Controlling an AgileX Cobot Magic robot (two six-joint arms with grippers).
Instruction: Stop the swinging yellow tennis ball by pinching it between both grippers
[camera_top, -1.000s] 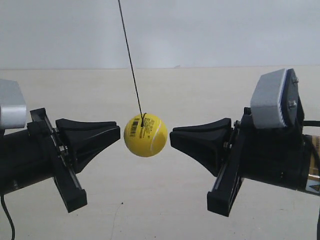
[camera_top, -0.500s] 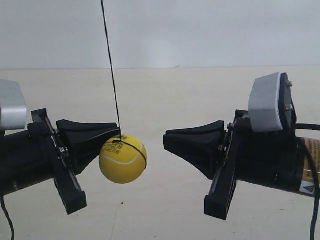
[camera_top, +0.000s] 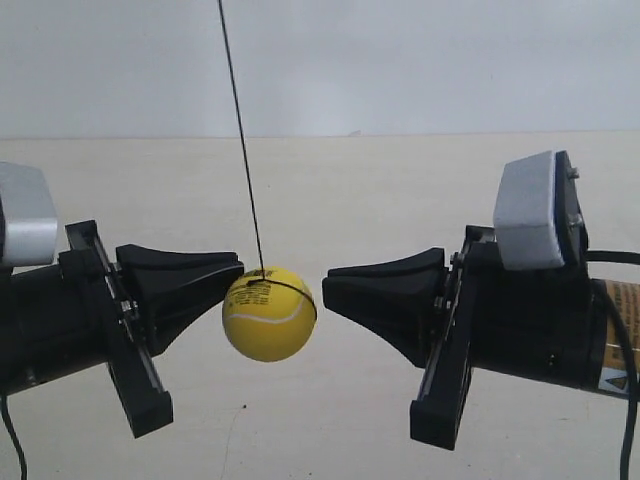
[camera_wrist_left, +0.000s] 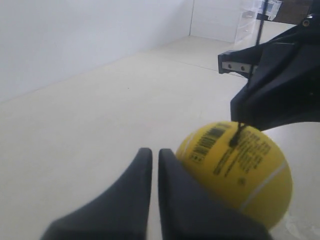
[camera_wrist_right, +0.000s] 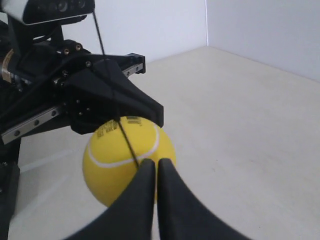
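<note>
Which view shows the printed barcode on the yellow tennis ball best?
The left wrist view: the barcode faces that camera, large on the yellow tennis ball. The right wrist view catches only a sliver of print; the exterior view shows the seam and some small print.

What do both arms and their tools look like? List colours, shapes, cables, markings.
Both arms are black cylinders. The left tool and right tool are pairs of black tapered wedges. A grey boxy module tops each. The arm at the exterior view's right has a yellow label and black cable.
</note>
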